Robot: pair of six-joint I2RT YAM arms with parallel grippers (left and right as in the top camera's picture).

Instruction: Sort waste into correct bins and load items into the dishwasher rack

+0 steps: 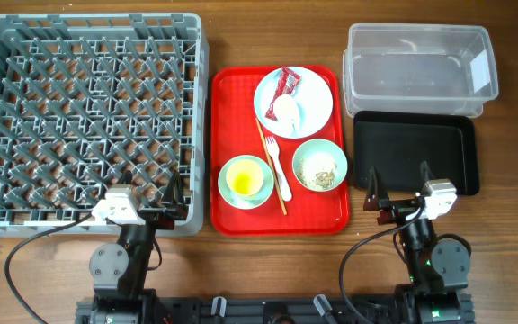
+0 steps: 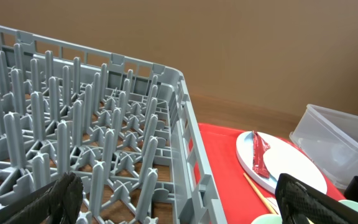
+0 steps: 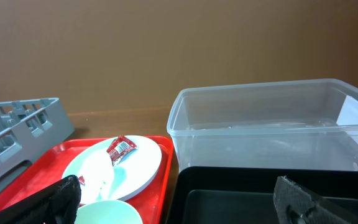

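Starting with the waste, where does it lie?

All on the red serving tray (image 1: 232,90) in the middle of the overhead frame. The red snack wrapper (image 1: 288,83) and the crumpled white tissue (image 1: 285,110) sit on the pale-blue plate (image 1: 317,99) at the tray's upper right. The whitish crumbs (image 1: 320,169) are in a blue-green bowl (image 1: 340,153) at its lower right.

And the other dishes?

A second blue-green bowl (image 1: 224,175) at the tray's lower left holds the yellow cup (image 1: 245,183). A white plastic fork (image 1: 279,171) and a thin wooden stick (image 1: 262,130) lie between the two bowls.

The bins?

Right of the serving tray. The clear tub (image 1: 418,67) is at the upper right, with the black tray (image 1: 416,153) just below it. I cannot tell whether their edges touch or overlap.

The rack?

The grey dishwasher rack (image 1: 88,117) fills the upper left. It stands on the wooden bench (image 1: 511,135), just beside the serving tray.

And the arms?

Both are along the bottom edge. The left gripper (image 2: 179,183) is over the rack's lower edge, and the right gripper (image 1: 398,184) is over the black tray's lower edge. On each, the jaws are spread wide with nothing between them.
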